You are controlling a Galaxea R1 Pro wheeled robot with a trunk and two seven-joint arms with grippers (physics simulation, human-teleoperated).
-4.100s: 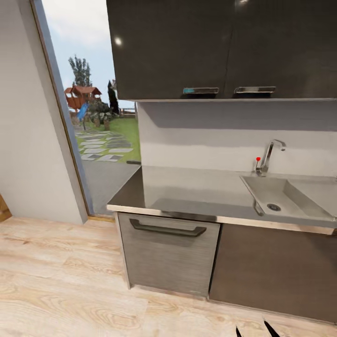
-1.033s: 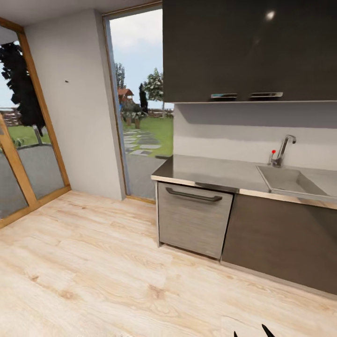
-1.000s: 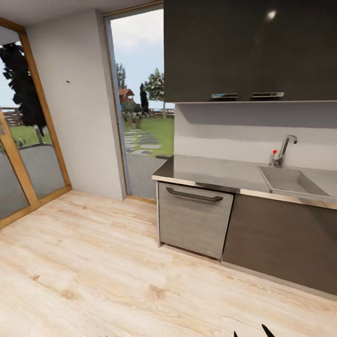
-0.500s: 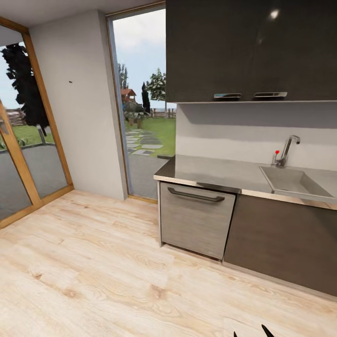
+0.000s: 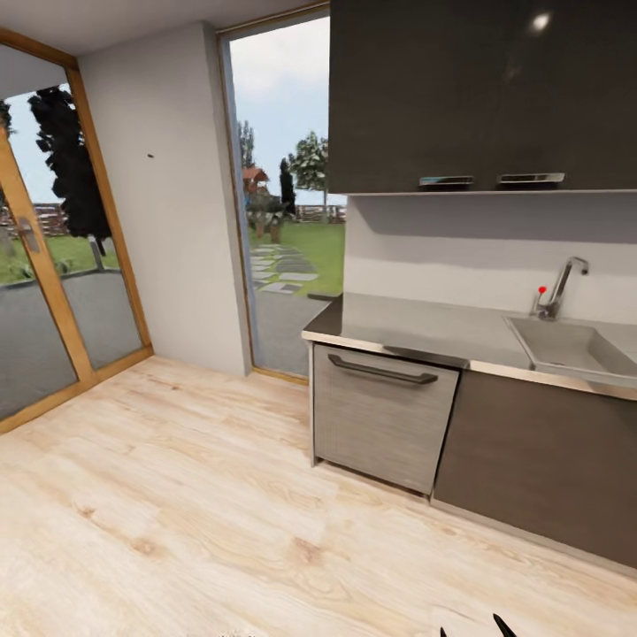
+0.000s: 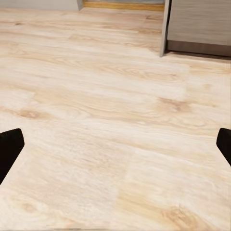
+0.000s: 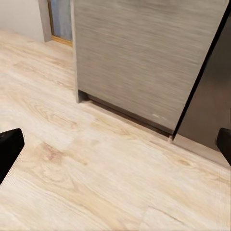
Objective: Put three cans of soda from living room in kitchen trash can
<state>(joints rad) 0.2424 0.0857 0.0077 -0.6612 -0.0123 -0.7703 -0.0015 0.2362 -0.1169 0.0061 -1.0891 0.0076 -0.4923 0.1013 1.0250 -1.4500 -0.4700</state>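
Kitchen (image 5: 478,221) cabinets and the steel counter (image 5: 416,327) with its sink (image 5: 575,347) are filling the right side. Both grippers, left (image 6: 115,147) and right (image 7: 115,144), are hanging wide, empty, over wood floor (image 5: 177,495).

The left claw (image 6: 115,149) has plain black fingers (image 6: 8,151), blunt and matte. The right claw (image 7: 115,144) matches, its black fingertips (image 5: 502,626) thin and pointed in the head view.

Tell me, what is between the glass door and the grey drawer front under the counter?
In the head view, a white wall section and a tall window stand between the glass door and the drawer front.
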